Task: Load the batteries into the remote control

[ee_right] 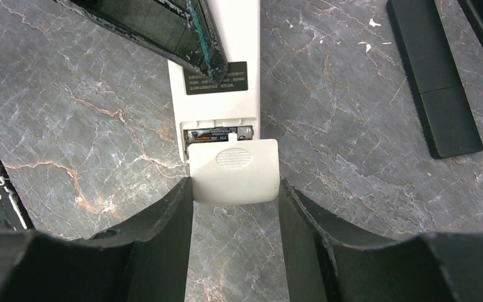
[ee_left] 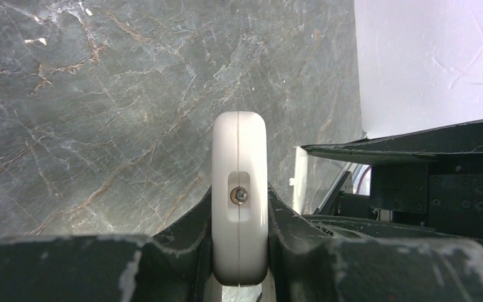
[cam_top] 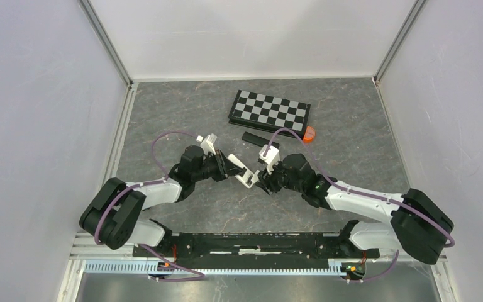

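The white remote control (cam_top: 246,179) is held off the table between both arms. My left gripper (cam_top: 231,167) is shut on its body; the left wrist view shows the remote end-on (ee_left: 239,195) between the jaws of that gripper (ee_left: 239,251). In the right wrist view the remote (ee_right: 226,63) lies back up. One battery (ee_right: 219,133) shows in the open strip of the compartment. The white battery cover (ee_right: 234,170) lies partly over the compartment. My right gripper (ee_right: 236,195) is shut on the cover's lower sides. Other batteries are hidden.
A black remote (cam_top: 261,139) lies on the grey marble table behind the grippers, and also shows in the right wrist view (ee_right: 437,82). A folded chessboard (cam_top: 269,111) lies farther back with a small orange object (cam_top: 309,134) at its right. White walls enclose the table.
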`<action>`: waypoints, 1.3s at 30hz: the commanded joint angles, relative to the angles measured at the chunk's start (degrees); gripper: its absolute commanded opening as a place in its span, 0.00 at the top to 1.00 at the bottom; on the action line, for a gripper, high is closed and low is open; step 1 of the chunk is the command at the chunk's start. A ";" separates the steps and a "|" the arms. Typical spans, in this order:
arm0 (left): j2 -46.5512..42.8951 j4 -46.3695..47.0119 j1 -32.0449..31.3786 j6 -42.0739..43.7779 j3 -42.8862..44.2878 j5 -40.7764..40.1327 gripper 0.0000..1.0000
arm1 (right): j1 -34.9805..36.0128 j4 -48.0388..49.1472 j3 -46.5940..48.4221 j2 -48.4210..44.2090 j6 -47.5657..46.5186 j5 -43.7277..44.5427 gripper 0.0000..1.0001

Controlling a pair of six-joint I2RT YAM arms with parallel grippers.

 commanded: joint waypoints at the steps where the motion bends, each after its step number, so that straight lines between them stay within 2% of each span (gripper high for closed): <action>1: 0.28 6.34 -0.30 -4.37 0.00 -0.98 0.98 | 0.54 4.02 0.11 1.44 0.06 -1.60 0.57; 39: -1.50 3.98 -1.00 -3.11 1.40 2.00 0.98 | 1.23 6.67 0.54 5.85 0.46 -1.52 0.57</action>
